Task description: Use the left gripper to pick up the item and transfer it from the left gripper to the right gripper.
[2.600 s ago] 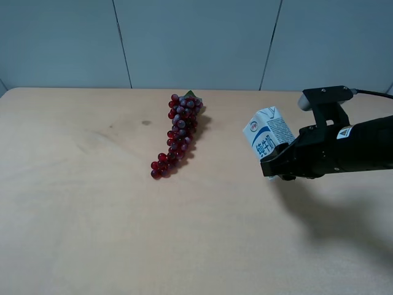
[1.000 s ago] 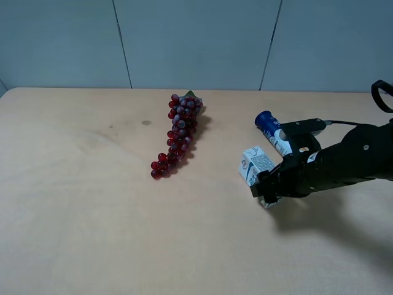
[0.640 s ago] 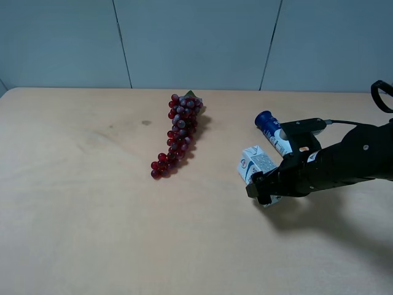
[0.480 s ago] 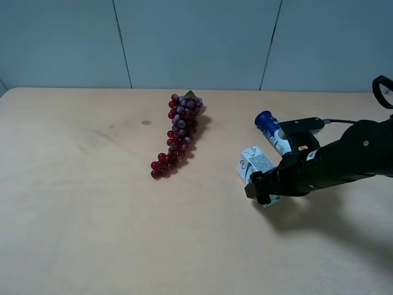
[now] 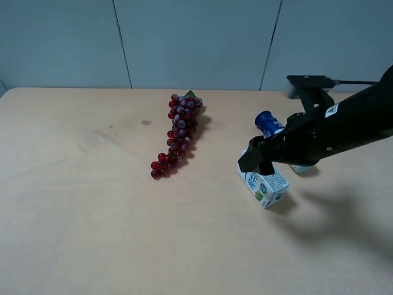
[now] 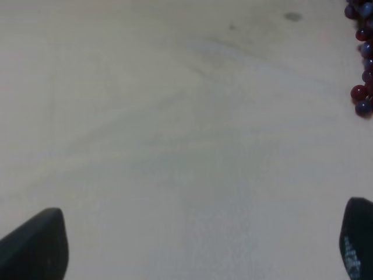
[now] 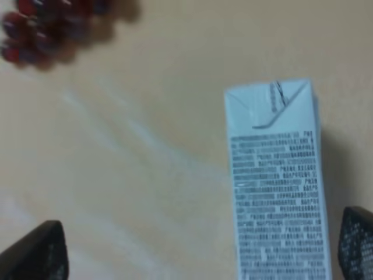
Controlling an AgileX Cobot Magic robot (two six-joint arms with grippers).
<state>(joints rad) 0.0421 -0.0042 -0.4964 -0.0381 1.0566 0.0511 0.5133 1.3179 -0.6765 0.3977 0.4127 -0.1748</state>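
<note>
Pale wood desk (image 5: 92, 203) carries the item (image 5: 264, 183), a small white-and-blue milk carton lying on its side near the right of the exterior high view, its green patch turned toward the camera. Directly above it hangs the right gripper (image 5: 256, 161), the black arm end with a light-grey piece on top; its tip overlaps the carton's upper edge in that view, so contact cannot be ruled out from there. The right wrist view settles more: the carton (image 7: 278, 186) lies flat below with its printed panel up, close by one of the two dark fingertips (image 7: 356, 245), which stand wide apart at the frame's corners with nothing clamped between them. The carton looks set down on the desk rather than held, probably because the right gripper's part of the hand-over is finished or the grip has been let go.

A white-and-blue tube (image 5: 270, 125) lies just behind the carton, partly hidden by the arm, and a red grape bunch (image 5: 177, 134) sits well apart toward the desk's middle.

The left gripper (image 6: 192, 248) is out of the high view; its wrist camera shows both fingertips spread wide over bare desk, holding nothing, with only a few grapes (image 6: 361, 58) at the edge and no carton in sight.
</note>
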